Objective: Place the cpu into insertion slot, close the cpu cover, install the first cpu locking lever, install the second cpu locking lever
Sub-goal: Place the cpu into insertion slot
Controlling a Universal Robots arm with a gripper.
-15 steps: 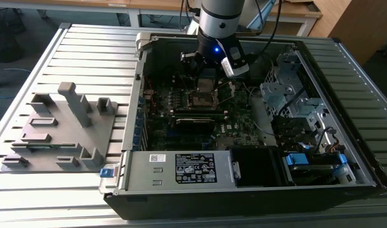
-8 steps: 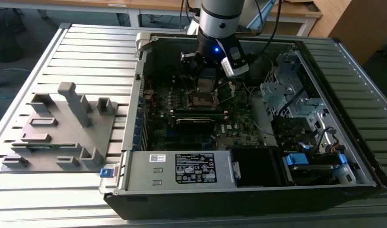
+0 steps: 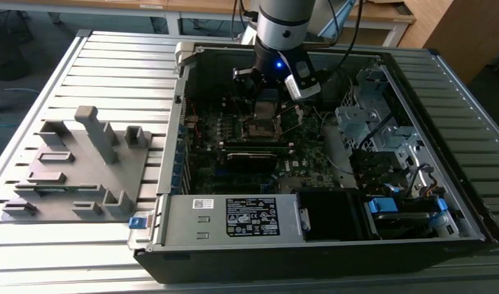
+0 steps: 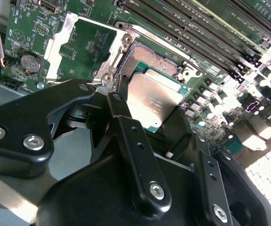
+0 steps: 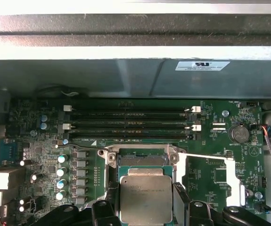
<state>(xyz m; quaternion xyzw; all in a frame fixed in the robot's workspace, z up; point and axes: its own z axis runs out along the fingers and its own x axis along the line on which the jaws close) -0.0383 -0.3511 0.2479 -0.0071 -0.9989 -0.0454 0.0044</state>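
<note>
Item: one gripper (image 3: 266,103), carried by the arm that reaches down into an open computer case (image 3: 315,263) lying on a slatted metal table (image 3: 86,61). Condition of claw: the black fingers (image 5: 108,211) are pressed against opposite edges of the cpu (image 5: 146,198), which is clamped between them. Position of cpu: silver-grey top facing up, directly over the insertion slot (image 5: 142,160). It covers the part of the slot nearer the gripper, and a strip of the dark contact field is exposed at the far side. In the second wrist view it appears slightly tilted against the socket frame; whether its underside touches the contacts cannot be told. The cpu cover (image 4: 86,47): swung open to one side of the slot and clear of the cpu, with green board showing through its square window. Surroundings on the motherboard (image 5: 45,122): long black memory slots (image 5: 130,120) run parallel between the insertion slot and the case wall. A round coin battery (image 5: 239,133) sits near the open cover, and a row of small capacitors (image 5: 62,172) stands on the opposite side of the slot. Also on the table: a grey fixture (image 3: 78,165) with upright blocks, beside the case at the exterior view's left. Inside the case: a power supply (image 3: 249,217) box along the near edge.
</note>
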